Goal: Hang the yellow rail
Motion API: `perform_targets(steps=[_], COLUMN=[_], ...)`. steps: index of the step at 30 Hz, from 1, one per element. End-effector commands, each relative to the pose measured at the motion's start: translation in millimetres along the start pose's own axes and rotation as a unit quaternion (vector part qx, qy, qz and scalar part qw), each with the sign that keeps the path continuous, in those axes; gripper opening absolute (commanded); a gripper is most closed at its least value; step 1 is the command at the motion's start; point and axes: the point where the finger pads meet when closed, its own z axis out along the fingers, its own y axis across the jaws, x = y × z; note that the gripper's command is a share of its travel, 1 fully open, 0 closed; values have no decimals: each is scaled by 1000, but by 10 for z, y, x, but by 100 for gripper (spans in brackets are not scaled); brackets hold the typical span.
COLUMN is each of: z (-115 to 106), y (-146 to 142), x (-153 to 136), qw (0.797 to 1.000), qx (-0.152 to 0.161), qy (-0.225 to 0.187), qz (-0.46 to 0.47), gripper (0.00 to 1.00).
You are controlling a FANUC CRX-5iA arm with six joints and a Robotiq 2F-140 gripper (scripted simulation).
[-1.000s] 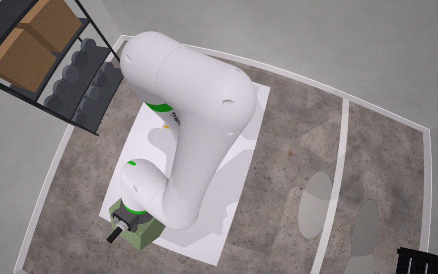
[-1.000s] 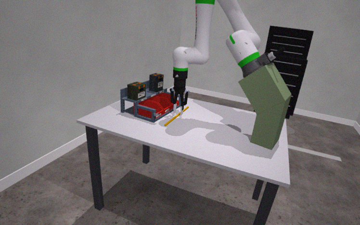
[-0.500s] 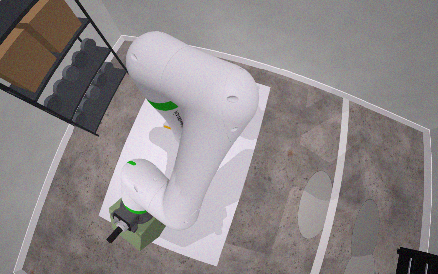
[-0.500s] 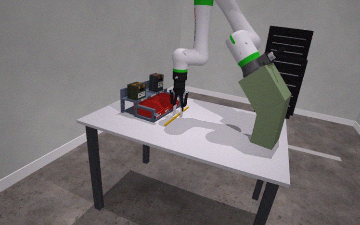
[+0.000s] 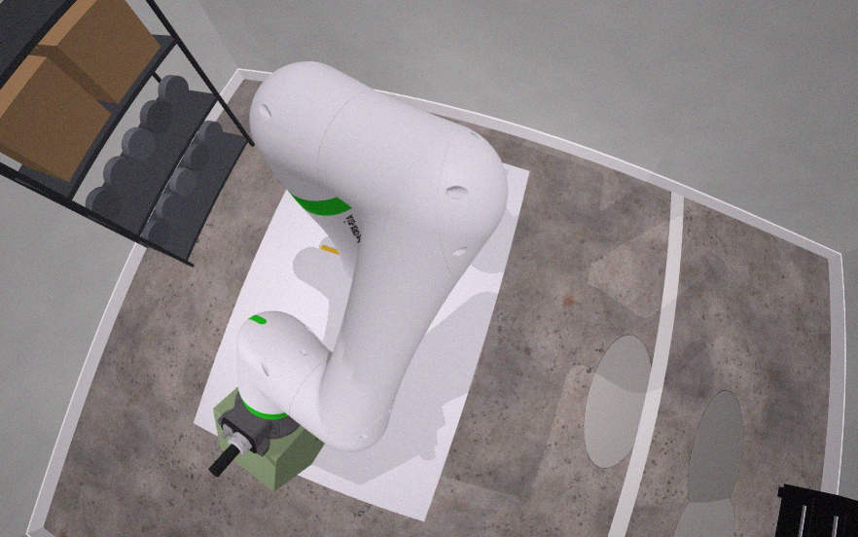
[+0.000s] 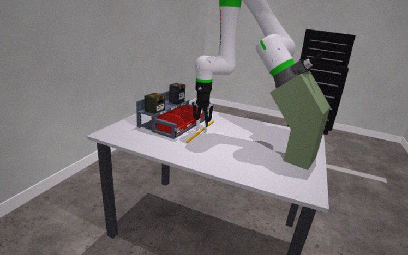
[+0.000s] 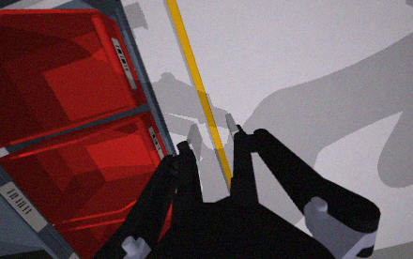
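The yellow rail (image 5: 329, 250) (image 6: 193, 136) (image 7: 188, 52) lies on the white table (image 6: 252, 176) in front of the red bins (image 6: 177, 115) (image 7: 80, 70), along their front side. Most of it is hidden by the arm in the top view. My gripper (image 6: 201, 129) (image 7: 213, 127) points down over the rail, its fingers part-way apart and empty. In the wrist view, the rail runs between the two fingertips, nearer the right finger at the bottom. Its near end is hidden behind the gripper. The two hooks and their end plates cannot be made out.
The grey-blue bin frame (image 7: 133, 52) stands close beside the left finger. Two dark boxes, one green (image 6: 153, 103) and one grey (image 6: 176, 93), sit on the raised shelf behind the bins. The green arm pedestal (image 5: 294, 462) (image 6: 304, 133) stands at the table's other side.
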Motion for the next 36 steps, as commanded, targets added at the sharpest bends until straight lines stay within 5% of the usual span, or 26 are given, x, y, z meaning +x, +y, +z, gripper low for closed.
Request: perform_targets(steps=[1, 36], z=[4, 6], y=[3, 5], x=[3, 6], qw=[1000, 1000], qx=[13, 13], qy=[-13, -13], qz=[0, 0], gripper=[30, 30])
